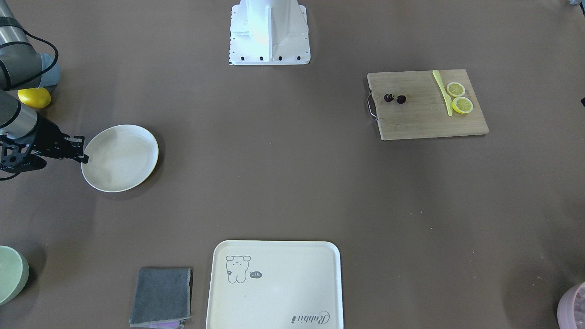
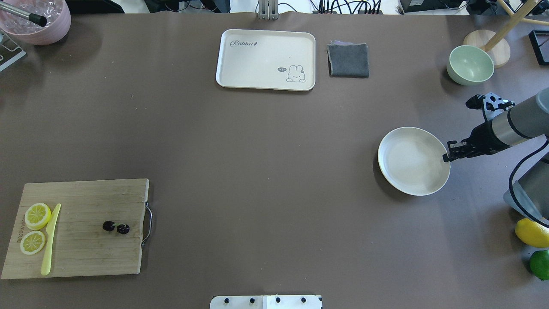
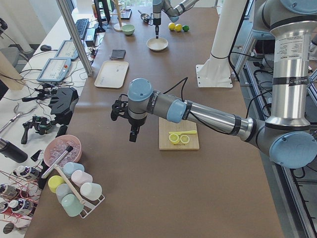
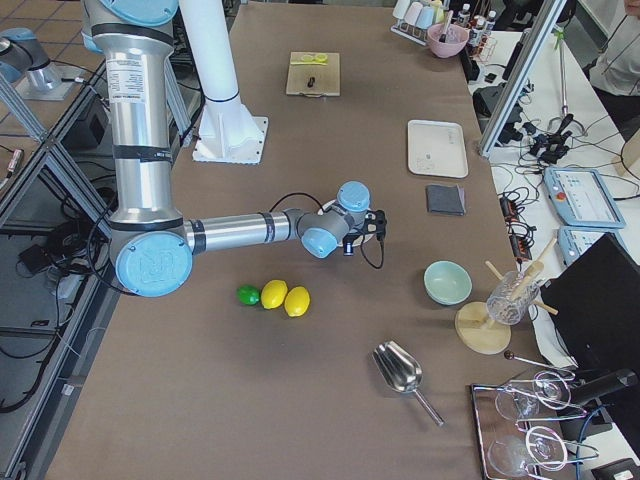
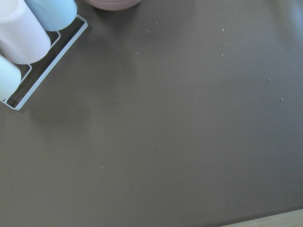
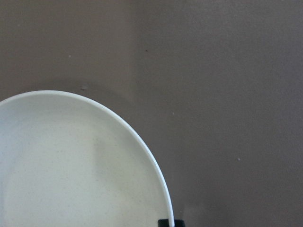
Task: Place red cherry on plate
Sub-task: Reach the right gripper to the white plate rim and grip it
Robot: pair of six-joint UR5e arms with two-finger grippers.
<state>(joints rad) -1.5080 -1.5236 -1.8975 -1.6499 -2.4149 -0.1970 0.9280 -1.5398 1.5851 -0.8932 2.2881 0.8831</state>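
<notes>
My right gripper (image 2: pixel 447 158) stood at the plate (image 2: pixel 411 165) rim; it was nearly closed, but I couldn't tell my left gripper's grip. The red cherry (image 2: pixel 116 227) lay on the cutting board (image 2: pixel 85 253), far across the table from the plate.
</notes>
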